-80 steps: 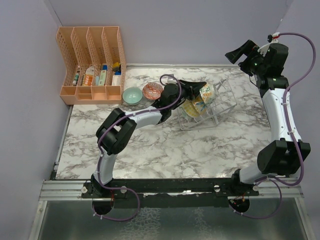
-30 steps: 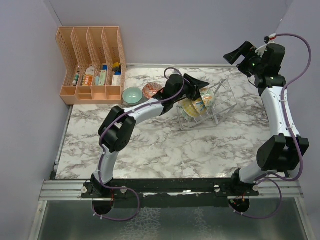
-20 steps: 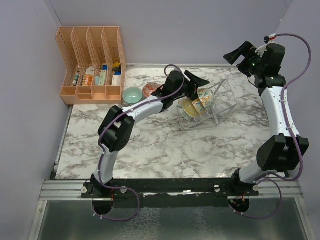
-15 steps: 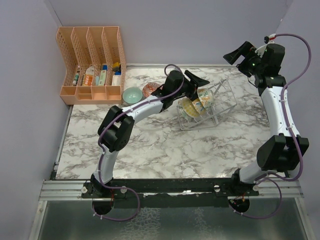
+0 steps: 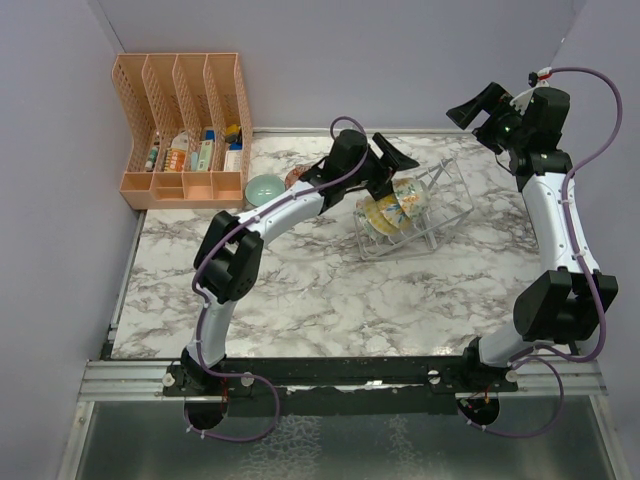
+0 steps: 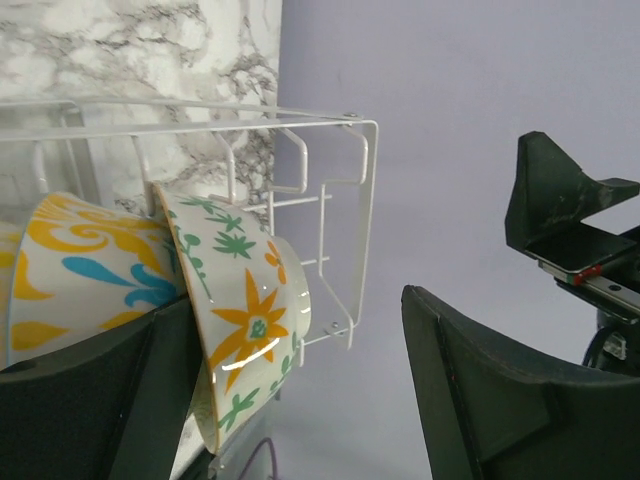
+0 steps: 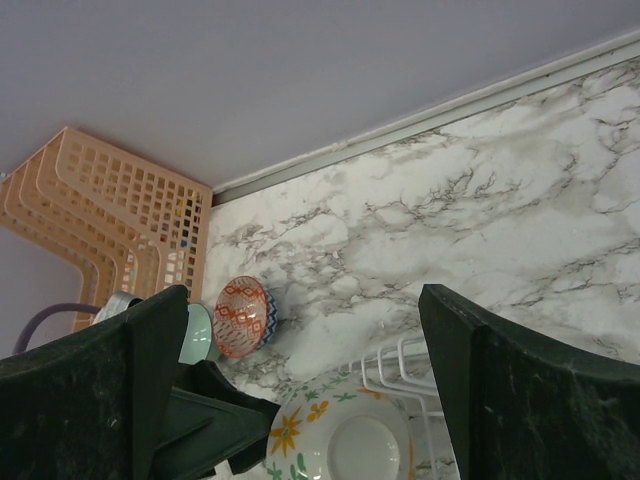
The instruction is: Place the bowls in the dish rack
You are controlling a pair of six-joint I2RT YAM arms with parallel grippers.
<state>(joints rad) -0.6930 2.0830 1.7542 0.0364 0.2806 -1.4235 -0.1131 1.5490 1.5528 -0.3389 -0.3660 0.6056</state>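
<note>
My left fingers (image 5: 391, 170) are hanging spread wide, gripping nothing. A flowered bowl (image 6: 245, 310) is leaning in the rack (image 6: 340, 180) between them, close against one finger, with a yellow-and-blue bowl (image 6: 80, 270) just behind it. My right fingers (image 5: 472, 108) are hovering released too, well apart from the rack. The red bowl (image 7: 243, 316) and teal bowl (image 5: 263, 188) are sitting on the desk (image 5: 300, 290), to the left of my left fingers.
</note>
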